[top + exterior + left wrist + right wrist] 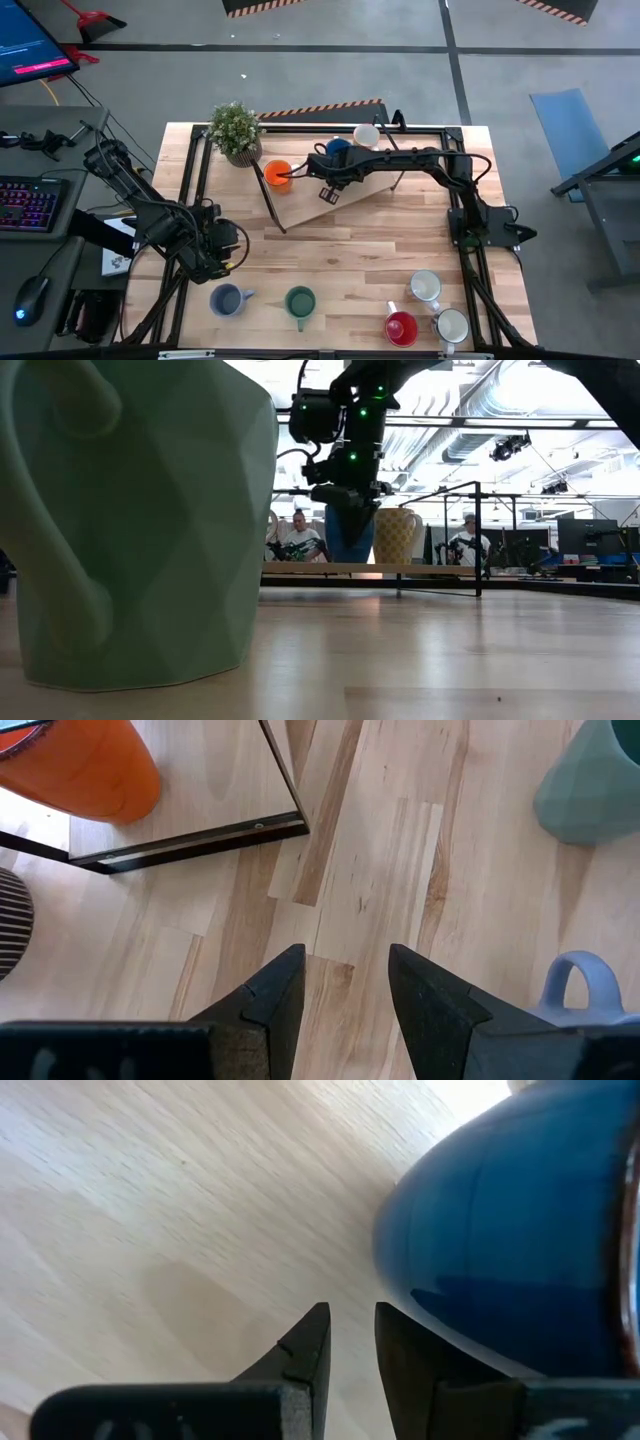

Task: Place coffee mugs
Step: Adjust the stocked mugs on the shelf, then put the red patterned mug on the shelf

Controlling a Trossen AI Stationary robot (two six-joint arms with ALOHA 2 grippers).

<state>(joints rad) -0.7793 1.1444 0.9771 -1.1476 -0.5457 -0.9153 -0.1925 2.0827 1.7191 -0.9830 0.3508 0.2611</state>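
Your bright blue mug (338, 148), smooth and glossy, stands on the raised wooden shelf (300, 205) at the back of the table (350, 260), between the orange mug (277, 174) and the cream mug (366, 135). Your right claw (325, 178) sits just beside it, fingers (305, 1345) nearly together with only a slim gap, gripping nothing. Near the front edge stand the grey-blue mug (227, 299), the faceted green mug (300, 301), the red mug (401, 327) and two white mugs (426, 287). Your left claw (345, 985) hangs over bare planks, fingers parted, empty.
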